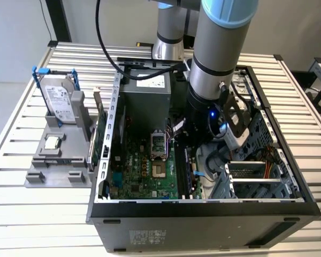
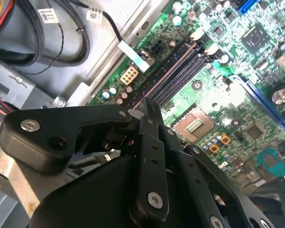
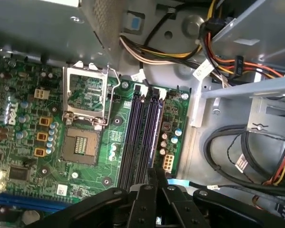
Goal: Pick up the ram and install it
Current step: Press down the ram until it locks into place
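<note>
My gripper (image 3: 156,174) (image 2: 143,107) is down inside the open computer case (image 1: 203,201), its black fingers pressed together just above the near end of the black memory slots (image 3: 140,137) (image 2: 180,71) (image 1: 186,166). Between the fingers there is nothing. The ram stands in one of the slots, with their white end latches showing. In the exterior view the arm's wrist (image 1: 214,80) covers the fingers.
Beside the slots lies the CPU socket (image 3: 80,147), and bundled cables (image 3: 237,156) and a drive cage (image 1: 257,179) are on the other side. At the exterior view's left, a grey fixture (image 1: 59,160) holds a hard drive (image 1: 59,99), a green expansion card (image 1: 99,134) and a chip (image 1: 52,142).
</note>
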`<state>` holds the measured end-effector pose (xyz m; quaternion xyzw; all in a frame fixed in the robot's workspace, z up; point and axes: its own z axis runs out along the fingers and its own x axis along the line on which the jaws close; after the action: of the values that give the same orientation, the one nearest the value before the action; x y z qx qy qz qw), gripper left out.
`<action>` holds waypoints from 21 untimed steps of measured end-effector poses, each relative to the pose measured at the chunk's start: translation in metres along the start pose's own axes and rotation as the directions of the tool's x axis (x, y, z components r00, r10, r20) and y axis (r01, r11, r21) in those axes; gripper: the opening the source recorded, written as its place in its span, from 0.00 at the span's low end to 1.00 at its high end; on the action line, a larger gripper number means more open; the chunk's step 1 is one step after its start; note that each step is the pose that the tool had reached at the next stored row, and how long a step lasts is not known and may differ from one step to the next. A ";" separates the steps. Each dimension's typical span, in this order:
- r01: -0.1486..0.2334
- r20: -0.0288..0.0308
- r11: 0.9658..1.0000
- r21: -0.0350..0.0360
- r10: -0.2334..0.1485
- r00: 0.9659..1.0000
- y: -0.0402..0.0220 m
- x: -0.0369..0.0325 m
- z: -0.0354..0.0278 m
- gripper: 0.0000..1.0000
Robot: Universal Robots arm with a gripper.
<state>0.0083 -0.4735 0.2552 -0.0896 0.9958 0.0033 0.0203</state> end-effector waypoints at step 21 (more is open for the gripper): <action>0.359 0.002 0.933 -0.015 -0.359 0.933 0.0000 0.0000 -0.0003 0.00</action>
<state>0.0083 -0.4736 0.2555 -0.2702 0.9626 0.0068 0.0196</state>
